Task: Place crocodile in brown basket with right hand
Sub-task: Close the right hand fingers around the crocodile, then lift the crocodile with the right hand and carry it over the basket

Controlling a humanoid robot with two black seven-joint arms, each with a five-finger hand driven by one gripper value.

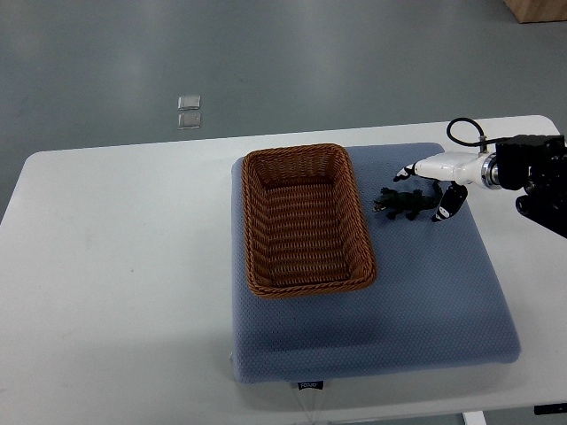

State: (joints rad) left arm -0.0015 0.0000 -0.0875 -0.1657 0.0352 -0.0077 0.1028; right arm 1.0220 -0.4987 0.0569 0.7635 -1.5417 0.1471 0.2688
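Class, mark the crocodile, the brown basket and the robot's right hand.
crocodile (pixel 404 204), top view, middle of its body.
brown basket (pixel 297 152), top view, on its far rim.
right hand (pixel 443 168), top view, on its white palm.

There is one brown wicker basket (pixel 306 221), one dark green toy crocodile (pixel 403 204), one blue-grey padded mat (pixel 425 292), one white table (pixel 106 266), one right hand (pixel 437 184), and two small square floor plates (pixel 189 119).
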